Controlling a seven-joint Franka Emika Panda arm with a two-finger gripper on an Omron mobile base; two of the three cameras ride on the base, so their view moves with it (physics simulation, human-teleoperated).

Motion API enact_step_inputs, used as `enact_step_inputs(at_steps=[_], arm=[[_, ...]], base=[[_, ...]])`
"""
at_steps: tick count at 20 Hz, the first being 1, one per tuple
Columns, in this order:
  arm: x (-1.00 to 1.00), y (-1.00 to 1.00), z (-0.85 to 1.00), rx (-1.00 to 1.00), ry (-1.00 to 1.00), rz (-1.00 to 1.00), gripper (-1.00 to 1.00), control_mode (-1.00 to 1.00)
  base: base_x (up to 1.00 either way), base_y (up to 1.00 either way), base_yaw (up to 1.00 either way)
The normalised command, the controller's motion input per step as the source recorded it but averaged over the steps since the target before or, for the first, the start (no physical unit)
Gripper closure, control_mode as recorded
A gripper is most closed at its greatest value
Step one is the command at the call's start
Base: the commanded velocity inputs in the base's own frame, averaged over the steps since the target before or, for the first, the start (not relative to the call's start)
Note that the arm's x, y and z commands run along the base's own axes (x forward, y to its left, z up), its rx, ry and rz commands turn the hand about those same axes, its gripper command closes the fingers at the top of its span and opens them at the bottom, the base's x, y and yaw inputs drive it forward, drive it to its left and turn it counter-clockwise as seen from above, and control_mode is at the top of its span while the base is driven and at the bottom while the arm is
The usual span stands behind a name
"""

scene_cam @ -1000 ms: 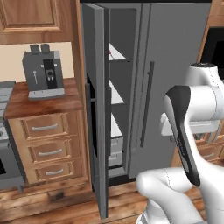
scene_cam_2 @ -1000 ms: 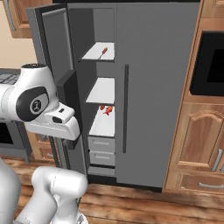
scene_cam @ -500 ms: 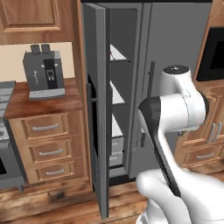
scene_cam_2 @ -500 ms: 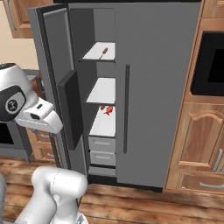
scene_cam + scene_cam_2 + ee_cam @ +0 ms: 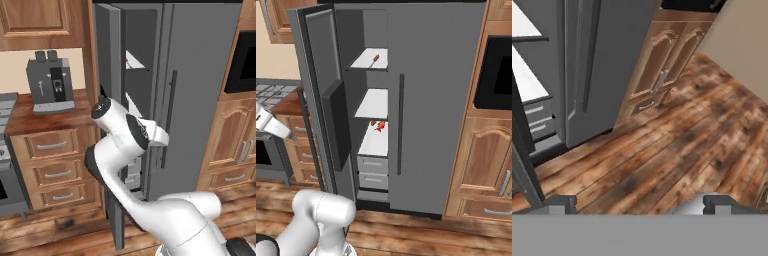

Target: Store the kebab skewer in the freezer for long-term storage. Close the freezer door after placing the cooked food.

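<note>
The claw [image 5: 637, 202] is gaping wide, holding nothing — the freezer door [image 5: 323, 100] is standing open just beside it, the skewer [image 5: 375, 59] lying inside the freezer [image 5: 376, 105].

Matt grey metal-look freezer door [image 5: 323, 100]; smooth white shelves [image 5: 373, 105]; varnished brown wooden cabinets [image 5: 481, 165] right; glossy, knotty plank floor [image 5: 677, 155].
</note>
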Motion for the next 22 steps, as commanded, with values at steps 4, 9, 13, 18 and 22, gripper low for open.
enact_step_inputs(at_steps=[4,9,13,18,22], arm=[[0.81,1.00,0.00,-0.27,-0.01,-0.31,-1.00,-1.00],[0.74,1.00,0.00,-0.23,-0.12,-0.30,-1.00,-1.00],[0.68,0.54,-0.06,-0.14,-0.25,-0.18,-1.00,-1.00],[0.49,-0.12,-0.42,-0.01,-0.26,0.02,-1.00,-1.00],[0.38,-0.09,-0.24,-0.03,-0.12,0.01,-1.00,-1.00]], base=[[0.00,0.00,0.00],[0.00,0.00,0.00],[0.00,0.00,0.00],[0.00,0.00,0.00],[0.00,0.00,0.00]])
